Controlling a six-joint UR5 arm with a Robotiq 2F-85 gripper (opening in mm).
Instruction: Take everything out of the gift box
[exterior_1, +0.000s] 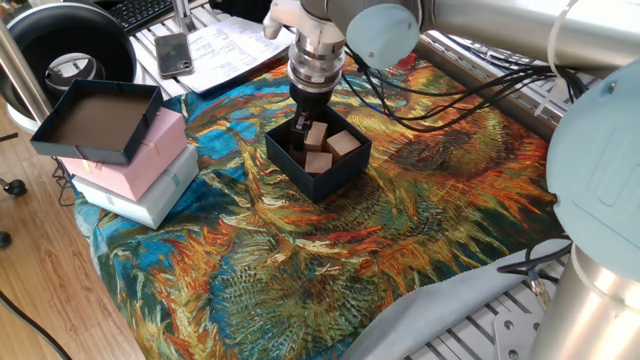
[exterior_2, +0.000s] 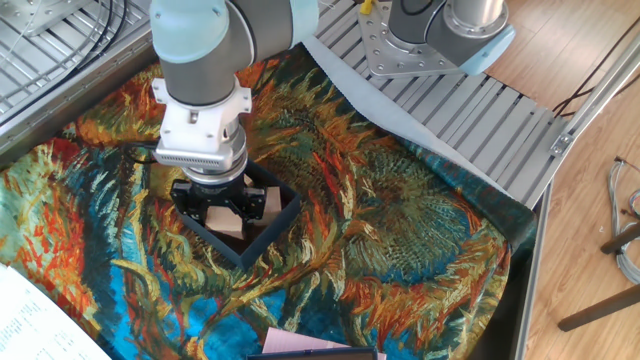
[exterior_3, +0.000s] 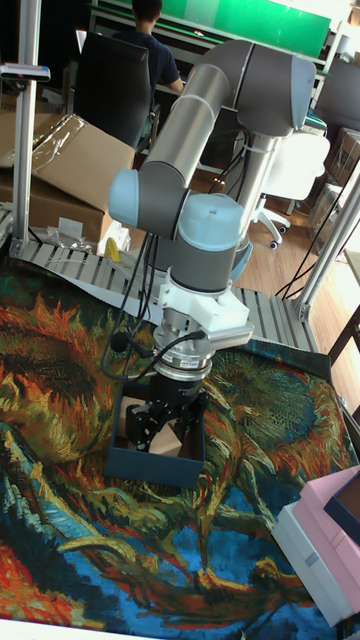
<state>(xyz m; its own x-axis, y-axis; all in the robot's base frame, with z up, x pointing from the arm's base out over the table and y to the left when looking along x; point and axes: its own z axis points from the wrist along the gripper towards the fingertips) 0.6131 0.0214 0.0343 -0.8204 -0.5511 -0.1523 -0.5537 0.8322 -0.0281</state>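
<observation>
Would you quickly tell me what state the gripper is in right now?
Gripper: down inside the gift box, fingers either side of a wooden cube; whether it has shut on the cube cannot be told.

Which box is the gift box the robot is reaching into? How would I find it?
Look at the bright sunflower cloth over the table and follow the arm down to its gripper. Right under it sits the gift box, small, square and dark navy, with pale wooden cubes inside. The pink box and white box lie stacked at the cloth's edge, under a dark lid.
</observation>
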